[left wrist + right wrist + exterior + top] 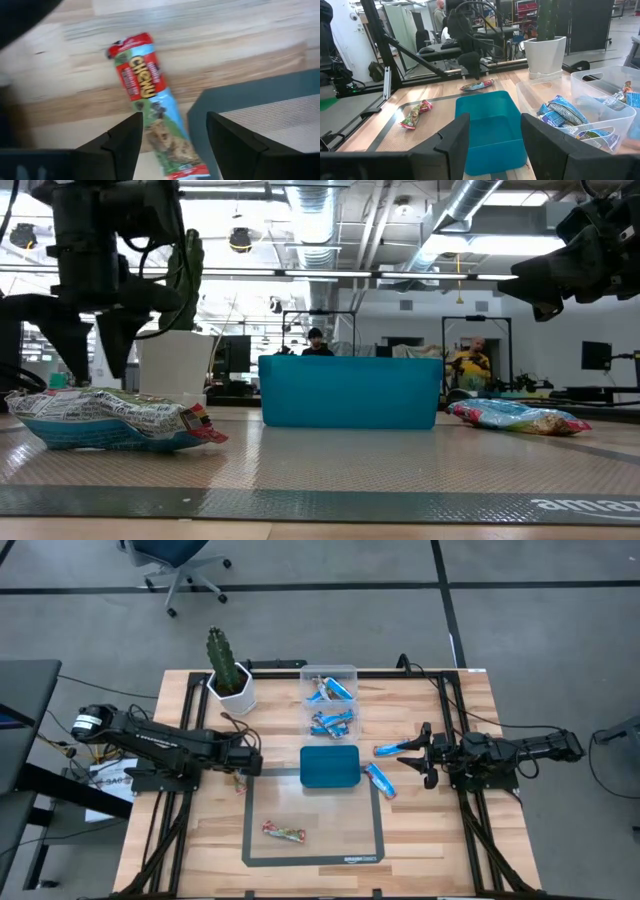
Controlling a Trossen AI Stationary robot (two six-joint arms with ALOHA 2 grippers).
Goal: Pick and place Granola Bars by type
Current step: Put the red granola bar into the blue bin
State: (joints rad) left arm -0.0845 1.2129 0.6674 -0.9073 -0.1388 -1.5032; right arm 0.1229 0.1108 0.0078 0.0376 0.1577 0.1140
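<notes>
Granola bars, high view: several blue ones [330, 692] inside clear box [350, 670]; two more blue loose on counter [450, 840], one [388, 750] just ahead of right pincer [415, 755], one [380, 780] beside teal tray [329, 766]; one multicoloured [283, 831] on grey mat [245, 830]. Left pincer [250, 755] at mat's far corner, near potted cactus [228, 675].

Low view: multicoloured bar [110, 420] lying flat in foreground, tray [350, 392] mid-counter, blue bar [515, 417] to its right; left pincer [90, 350] hanging above counter.

Left wrist view: pincer [174, 120] released, fingers spread, hovering over another multicoloured bar [145, 95] at mat's edge [280, 115]; no contact visible.

Right wrist view: pincer [495, 122] released, holding nothing, facing tray [490, 125], which looks empty.

Step in hand, judged: pickup of multicoloured bar by left pincer. Next move: straight descent, closure across wrapper's narrow width, transfer probably to tray, blue type being in box.
</notes>
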